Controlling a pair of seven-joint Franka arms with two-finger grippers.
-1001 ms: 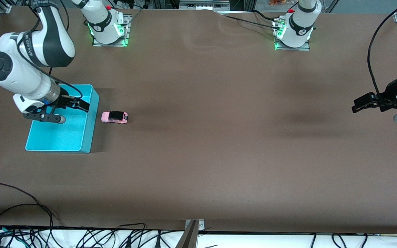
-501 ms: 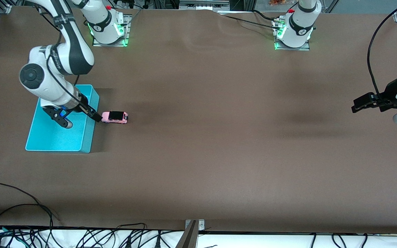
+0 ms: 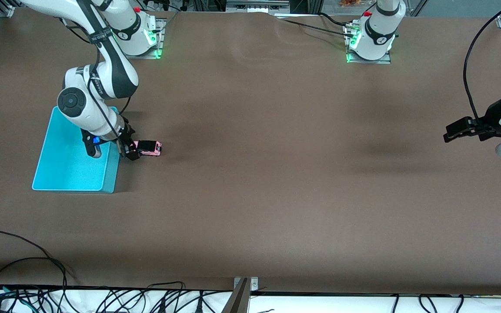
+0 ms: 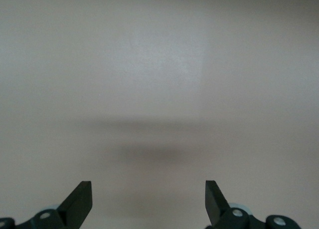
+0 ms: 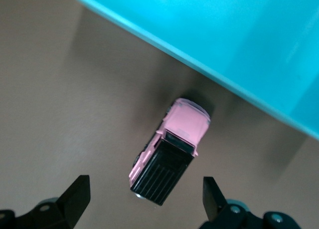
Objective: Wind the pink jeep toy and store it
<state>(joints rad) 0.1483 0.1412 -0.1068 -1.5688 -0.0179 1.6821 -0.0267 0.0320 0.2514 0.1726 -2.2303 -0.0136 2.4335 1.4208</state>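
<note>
The pink jeep toy (image 3: 147, 148) (image 5: 169, 151), pink with a black rear roof, stands on the brown table beside the cyan bin (image 3: 70, 171) (image 5: 239, 34), on the bin's side toward the left arm's end. My right gripper (image 3: 128, 150) (image 5: 145, 183) is low over the jeep's bin-side end, open, one finger on each side of the black roof and not touching it. My left gripper (image 3: 449, 133) (image 4: 148, 186) waits open over bare table at the left arm's end, with nothing between its fingers.
The bin holds nothing that I can see. Loose cables (image 3: 24, 261) and a metal bracket (image 3: 244, 287) run along the table edge nearest the front camera. The two arm bases (image 3: 137, 39) (image 3: 370, 43) stand at the edge farthest from it.
My right arm swung from over the bin toward the jeep, and its gripper came down at the jeep, still open. The jeep and my left arm have not moved.
</note>
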